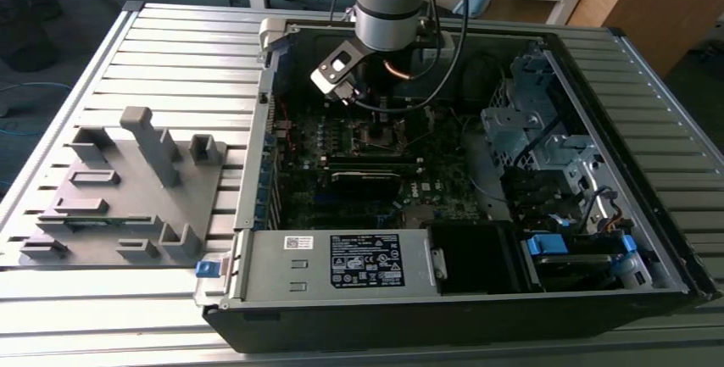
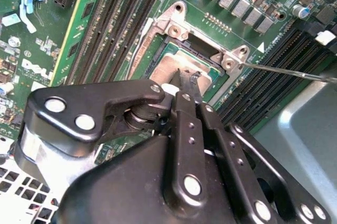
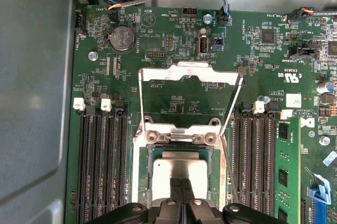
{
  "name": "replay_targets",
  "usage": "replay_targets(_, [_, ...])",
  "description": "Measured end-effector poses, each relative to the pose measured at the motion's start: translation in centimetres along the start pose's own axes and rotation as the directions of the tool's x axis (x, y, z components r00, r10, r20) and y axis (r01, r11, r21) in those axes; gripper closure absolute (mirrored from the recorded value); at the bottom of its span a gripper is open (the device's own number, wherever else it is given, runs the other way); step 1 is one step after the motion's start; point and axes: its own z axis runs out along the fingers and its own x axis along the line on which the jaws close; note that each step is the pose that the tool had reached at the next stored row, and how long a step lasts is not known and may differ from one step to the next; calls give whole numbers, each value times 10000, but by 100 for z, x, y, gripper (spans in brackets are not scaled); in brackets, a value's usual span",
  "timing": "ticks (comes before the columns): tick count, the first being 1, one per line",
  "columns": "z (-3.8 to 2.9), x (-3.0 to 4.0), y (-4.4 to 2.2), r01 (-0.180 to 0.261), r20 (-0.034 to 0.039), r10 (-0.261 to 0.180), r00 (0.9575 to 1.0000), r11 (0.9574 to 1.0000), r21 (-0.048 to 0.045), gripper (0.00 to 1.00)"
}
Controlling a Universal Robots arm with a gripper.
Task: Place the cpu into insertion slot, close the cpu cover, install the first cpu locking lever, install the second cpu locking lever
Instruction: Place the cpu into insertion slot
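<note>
While the arm (image 1: 391, 2) hangs over the open computer case (image 1: 453, 325) on the table (image 1: 147, 36), I see the cpu (image 3: 179, 166) lying in the insertion slot (image 1: 379, 136).
In the exterior view the arm's tip is down at the slot, and a grey plastic stand (image 1: 125, 189) sits on the table toward the exterior view's left. In the second wrist view the fingers (image 2: 183, 84) are pinched narrow, and their tips touch the cpu's silver top. In the first wrist view the cpu sits flat in the slot, and the cpu cover (image 3: 174, 71) is flipped open, away from the chip.
</note>
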Motion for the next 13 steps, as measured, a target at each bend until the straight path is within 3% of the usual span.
replay_targets(13, [35,1,13,-1,36,1,10000,10000,7,89])
